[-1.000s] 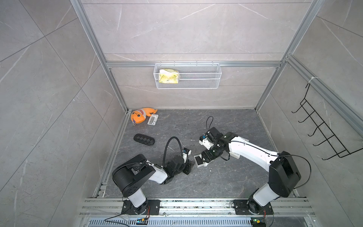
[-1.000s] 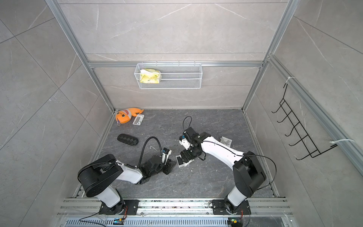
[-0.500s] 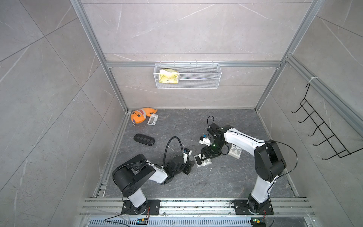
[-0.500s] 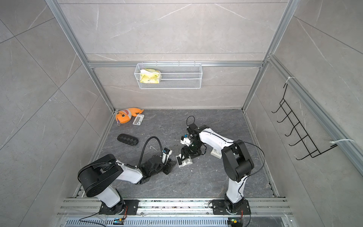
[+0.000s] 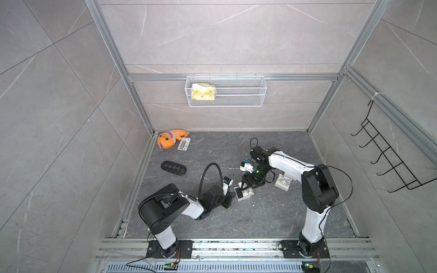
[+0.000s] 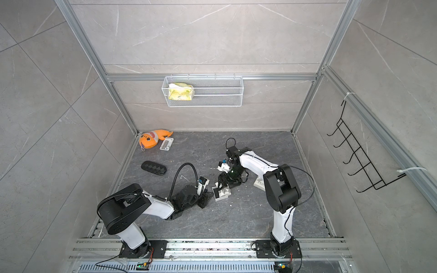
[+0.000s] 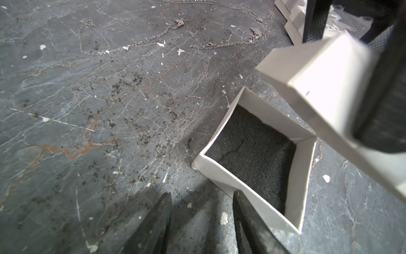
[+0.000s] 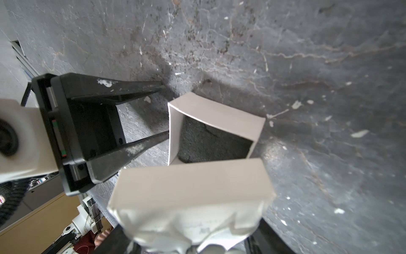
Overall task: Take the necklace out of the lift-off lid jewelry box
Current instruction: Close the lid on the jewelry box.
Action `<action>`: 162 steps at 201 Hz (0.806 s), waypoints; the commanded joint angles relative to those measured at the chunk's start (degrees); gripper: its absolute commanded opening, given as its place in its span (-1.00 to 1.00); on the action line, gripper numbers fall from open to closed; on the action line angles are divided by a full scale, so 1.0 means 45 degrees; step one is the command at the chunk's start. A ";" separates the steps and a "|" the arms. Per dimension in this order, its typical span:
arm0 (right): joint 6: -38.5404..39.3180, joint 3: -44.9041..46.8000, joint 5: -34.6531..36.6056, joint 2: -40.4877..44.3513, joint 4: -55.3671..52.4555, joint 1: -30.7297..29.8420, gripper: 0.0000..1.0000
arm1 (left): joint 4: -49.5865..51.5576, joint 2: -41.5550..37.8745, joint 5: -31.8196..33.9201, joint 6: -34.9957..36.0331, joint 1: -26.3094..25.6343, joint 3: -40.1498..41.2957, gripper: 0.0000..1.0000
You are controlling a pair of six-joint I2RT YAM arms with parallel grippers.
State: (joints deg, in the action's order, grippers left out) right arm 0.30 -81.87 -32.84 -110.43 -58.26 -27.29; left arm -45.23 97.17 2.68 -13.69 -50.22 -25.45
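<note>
The white jewelry box base (image 7: 219,171) stands open on the floor, and only its dark foam insert (image 7: 252,154) shows inside. My right gripper (image 8: 191,237) is shut on the lift-off lid (image 8: 191,187), held tilted just above the base (image 5: 246,197). My left gripper (image 7: 201,211) is open low beside the box, with bare floor between its fingers and one finger (image 7: 243,220) against the box's outer wall. Three thin silver necklace chains (image 7: 123,47) (image 7: 230,42) lie on the floor beyond the box. In both top views the grippers (image 5: 230,199) (image 5: 246,185) meet at the box.
A second white box (image 5: 282,184) sits in front of the right forearm. An orange plush toy (image 5: 169,139), a small white case (image 5: 184,144) and a black oval piece (image 5: 173,167) lie at the back left. A wire basket (image 5: 224,91) hangs on the back wall, a hook rack (image 5: 387,160) on the right wall.
The right arm's elbow has swung inward, uncovering the second white box, while its gripper stays over the open box with the lid. The left arm has not moved.
</note>
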 commanded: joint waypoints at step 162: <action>-0.1048 -0.0616 -0.0370 -0.0928 0.0637 -0.0005 0.43 | -0.0210 0.0510 -0.0256 0.0582 -0.0013 -0.0985 -0.03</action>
State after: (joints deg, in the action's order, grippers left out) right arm -2.35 -83.26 -33.85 -113.97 -56.97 -26.74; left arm -43.29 98.70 3.92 -12.12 -50.19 -27.99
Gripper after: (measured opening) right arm 0.709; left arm 0.486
